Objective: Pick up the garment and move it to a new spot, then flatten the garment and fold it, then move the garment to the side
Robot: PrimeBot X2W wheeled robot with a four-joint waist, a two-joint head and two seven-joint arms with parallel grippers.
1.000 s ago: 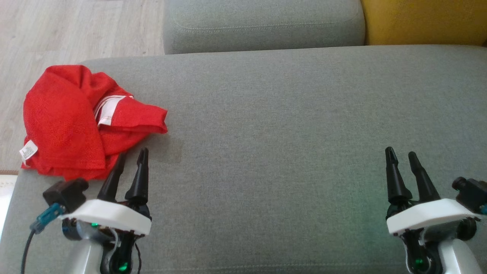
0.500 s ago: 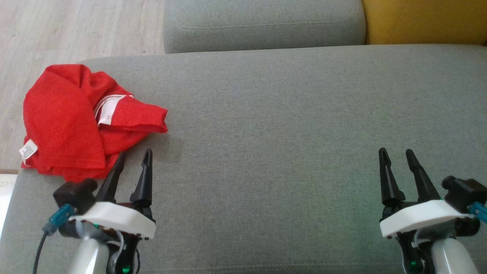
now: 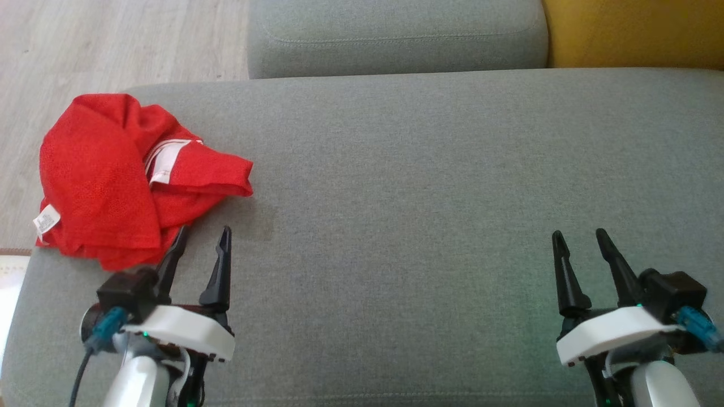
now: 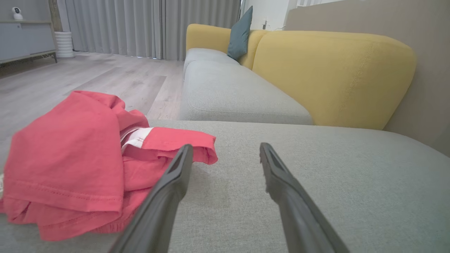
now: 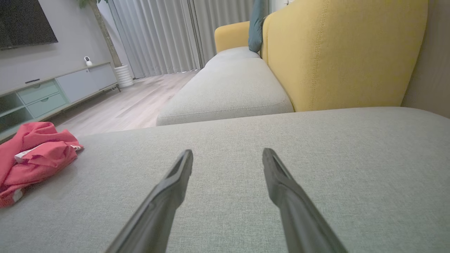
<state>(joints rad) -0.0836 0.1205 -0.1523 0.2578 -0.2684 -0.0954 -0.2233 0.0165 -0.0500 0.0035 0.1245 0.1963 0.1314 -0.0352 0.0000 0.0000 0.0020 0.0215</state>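
Observation:
The garment (image 3: 124, 181) is a crumpled red shirt with a white collar band and a small white tag, bunched at the left end of the grey seat cushion (image 3: 430, 186). Seen from the left wrist, the garment (image 4: 70, 165) lies just left of the fingers. My left gripper (image 3: 203, 236) stands open right beside its near edge, one fingertip over the cloth's hem, nothing between the fingers. My right gripper (image 3: 577, 237) is open and empty over bare cushion at the lower right. In the right wrist view the garment (image 5: 35, 154) sits far left.
A second grey cushion (image 3: 396, 34) lies beyond the seat, with a yellow backrest (image 3: 633, 31) at the upper right. Wooden floor (image 3: 113, 45) runs along the left, just past the garment. A teal pillow (image 4: 240, 33) rests on the far sofa.
Both grippers have drawn slightly toward the middle and lower in view; the head camera shifted a little. The garment lies as before, and both grippers stay open.

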